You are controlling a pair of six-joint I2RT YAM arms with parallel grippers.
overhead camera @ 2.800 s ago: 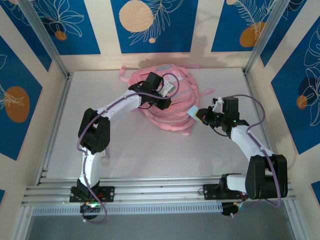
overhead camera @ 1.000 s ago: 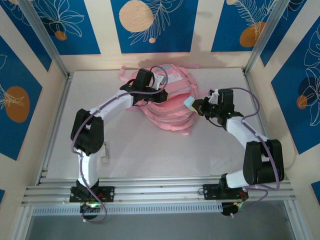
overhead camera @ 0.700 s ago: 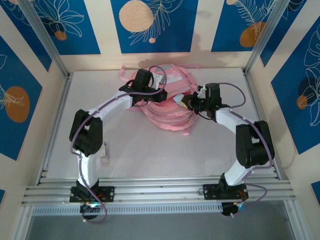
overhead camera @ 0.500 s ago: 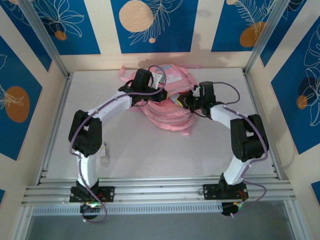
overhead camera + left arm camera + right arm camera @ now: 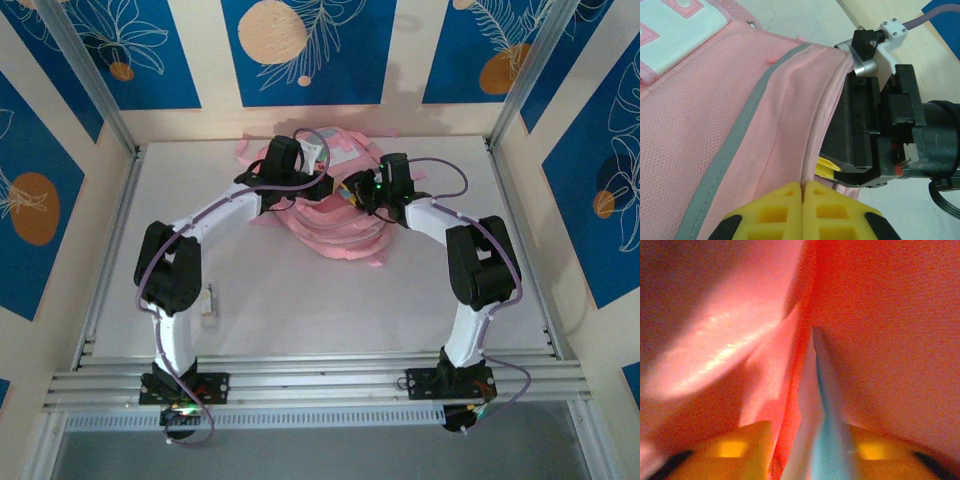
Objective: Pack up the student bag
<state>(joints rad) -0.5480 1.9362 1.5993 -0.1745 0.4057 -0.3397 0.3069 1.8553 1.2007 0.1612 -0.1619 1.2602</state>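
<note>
The student bag (image 5: 335, 228) lies at the back middle of the table, pink with grey stripes. My left gripper (image 5: 316, 187) is shut on the pink rim of the bag's opening (image 5: 812, 150), its yellow tips (image 5: 804, 192) pressed together on the fabric. My right gripper (image 5: 354, 192) reaches into that opening from the right. Its black housing (image 5: 875, 130) and one yellow finger (image 5: 826, 169) show at the bag's mouth. Inside the bag (image 5: 880, 315), a thin light-blue and white item (image 5: 822, 440) stands edge-on between the right gripper's (image 5: 807, 452) parted yellow fingers (image 5: 735, 447).
Thin pink straps (image 5: 372, 262) trail off the bag's front right. A small white object (image 5: 208, 305) lies on the table (image 5: 300, 310) by the left arm. Metal posts (image 5: 95, 80) and patterned walls close in the back and sides.
My right gripper has moved left from beside the bag into its opening, carrying the blue item, and its jaws have parted. The left gripper has kept its hold on the rim.
</note>
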